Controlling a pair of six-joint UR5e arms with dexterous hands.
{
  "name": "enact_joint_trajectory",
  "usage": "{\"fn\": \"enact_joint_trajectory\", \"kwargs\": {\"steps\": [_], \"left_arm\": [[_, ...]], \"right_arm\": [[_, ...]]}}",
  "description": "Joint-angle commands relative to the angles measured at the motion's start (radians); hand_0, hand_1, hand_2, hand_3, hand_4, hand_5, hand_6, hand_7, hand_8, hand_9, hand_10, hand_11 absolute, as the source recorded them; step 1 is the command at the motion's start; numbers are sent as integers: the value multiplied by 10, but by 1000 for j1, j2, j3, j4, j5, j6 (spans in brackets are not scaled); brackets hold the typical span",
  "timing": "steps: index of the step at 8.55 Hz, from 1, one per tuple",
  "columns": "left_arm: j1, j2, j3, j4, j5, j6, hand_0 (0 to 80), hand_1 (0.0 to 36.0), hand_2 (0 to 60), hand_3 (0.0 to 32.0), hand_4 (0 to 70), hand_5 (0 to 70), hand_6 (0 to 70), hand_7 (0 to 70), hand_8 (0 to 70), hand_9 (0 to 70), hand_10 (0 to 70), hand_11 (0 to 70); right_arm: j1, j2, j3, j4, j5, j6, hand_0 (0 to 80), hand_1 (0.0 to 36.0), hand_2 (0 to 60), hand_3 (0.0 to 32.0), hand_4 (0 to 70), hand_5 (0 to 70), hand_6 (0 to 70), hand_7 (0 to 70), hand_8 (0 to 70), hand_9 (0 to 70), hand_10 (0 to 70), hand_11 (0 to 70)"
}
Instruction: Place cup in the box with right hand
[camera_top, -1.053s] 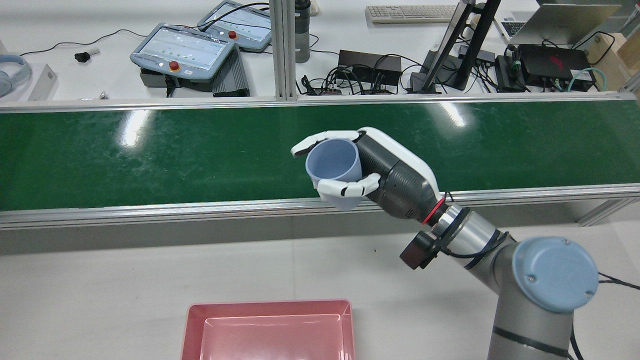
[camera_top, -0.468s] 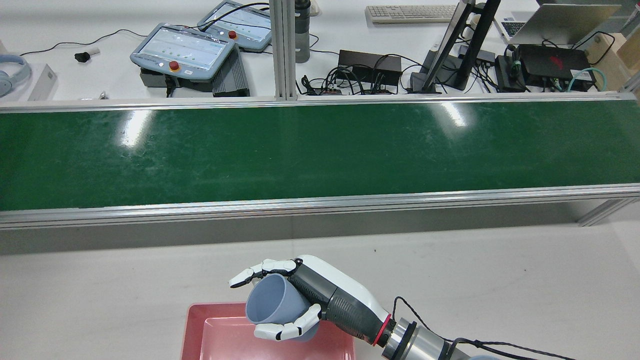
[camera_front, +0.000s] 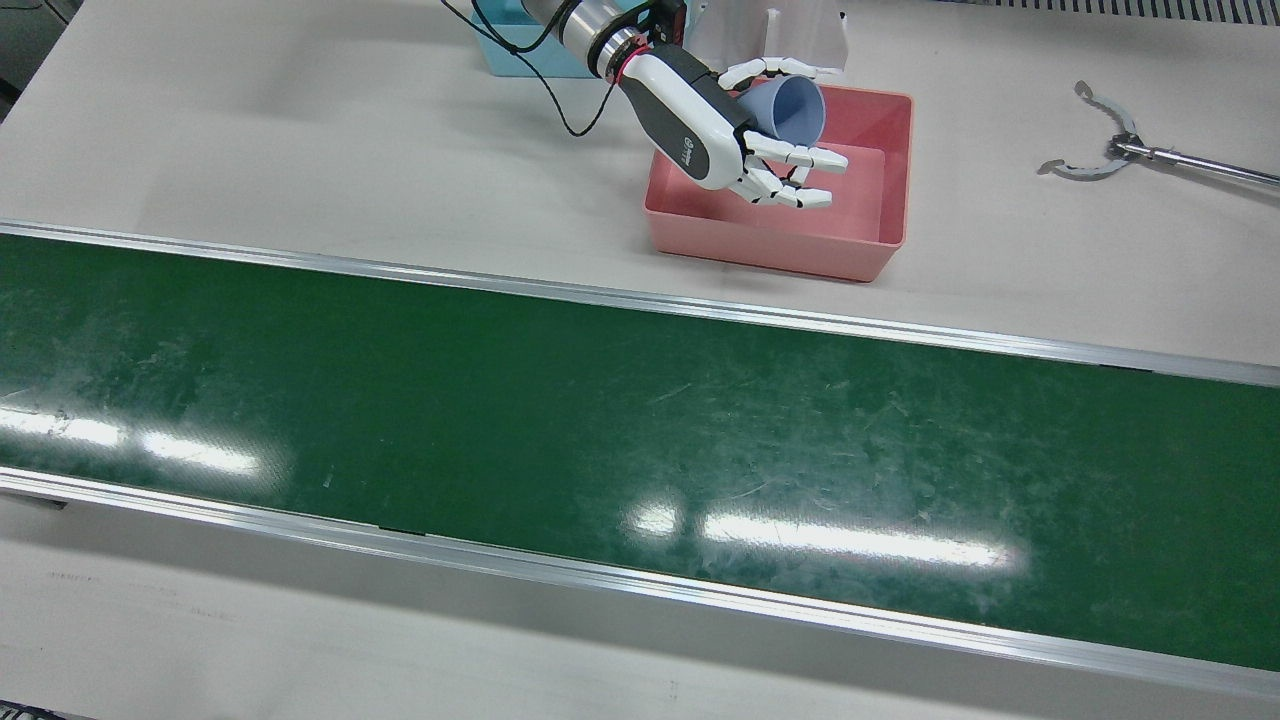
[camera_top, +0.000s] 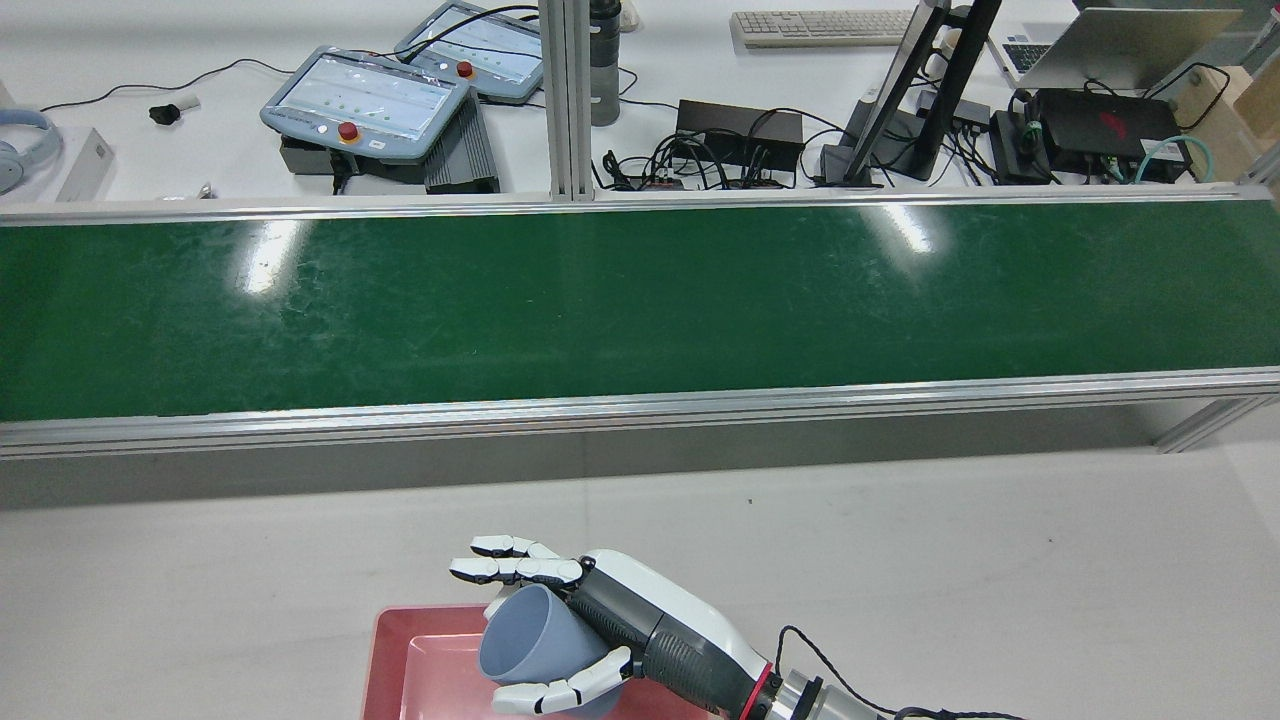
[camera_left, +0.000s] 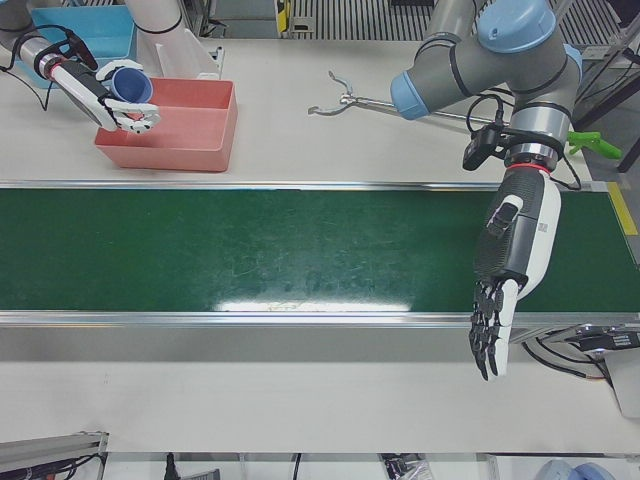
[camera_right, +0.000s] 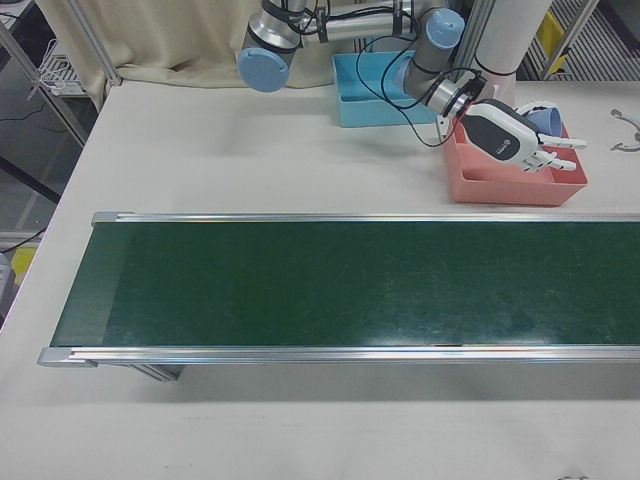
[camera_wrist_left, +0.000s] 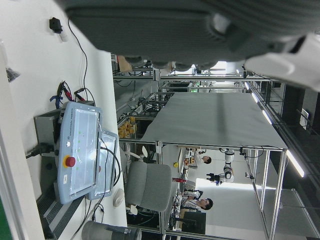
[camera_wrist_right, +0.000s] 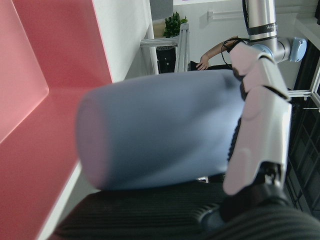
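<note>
Front view: the right hand (camera_front: 735, 135) reaches over the pink box (camera_front: 780, 240) with the blue cup (camera_front: 795, 108) lying on its side against the palm, mouth turned toward 3 o'clock. The fingers (camera_front: 800, 158) are spread out straight, not wrapped around the cup; the thumb curls around the cup's far side. Whether the cup is truly gripped or merely cradled cannot be told, though it is clear of the box floor.

In the rear view the same hand (camera_top: 600, 630) sits at 6 o'clock of the frame, with the cup (camera_top: 530, 648) tilted above the box's (camera_top: 385, 650) far rim, its mouth facing 10 o'clock. The right hand view shows the cup (camera_wrist_right: 160, 130) side-on against the palm, the box's (camera_wrist_right: 35, 75) wall and floor behind it.

In the left-front view the left hand (camera_left: 505, 290) hangs at 4 o'clock over the near edge of the green conveyor belt (camera_left: 250, 250), fingers straight, pointing down, holding nothing. A metal grabber tool (camera_front: 1100, 160) lies on the table at 3 o'clock from the box, well apart from it.
</note>
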Motion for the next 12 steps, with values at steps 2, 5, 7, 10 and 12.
{"fn": "enact_joint_trajectory", "kwargs": {"steps": [2, 5, 7, 10, 12], "left_arm": [[-1, 0, 0, 0, 0, 0, 0, 0, 0, 0, 0, 0, 0, 0, 0, 0, 0, 0], [-1, 0, 0, 0, 0, 0, 0, 0, 0, 0, 0, 0, 0, 0, 0, 0, 0, 0], [-1, 0, 0, -2, -2, 0, 0, 0, 0, 0, 0, 0, 0, 0, 0, 0, 0, 0], [1, 0, 0, 0, 0, 0, 0, 0, 0, 0, 0, 0, 0, 0, 0, 0, 0, 0], [-1, 0, 2, -2, 0, 0, 0, 0, 0, 0, 0, 0, 0, 0, 0, 0, 0, 0]], "right_arm": [[-21, 1, -1, 4, 1, -1, 500, 205, 50, 0, 0, 45, 0, 0, 0, 0, 0, 0], [91, -32, 91, -13, -2, 14, 499, 209, 79, 0, 0, 46, 0, 0, 0, 0, 0, 0], [343, -45, 99, -18, 1, 46, 509, 343, 600, 0, 0, 87, 33, 52, 0, 3, 0, 8], [626, -171, 16, -12, 20, 258, 488, 360, 600, 0, 10, 149, 207, 700, 294, 500, 164, 274], [766, -255, -27, -4, 9, 254, 512, 360, 600, 0, 0, 132, 157, 548, 216, 382, 112, 198]]}}
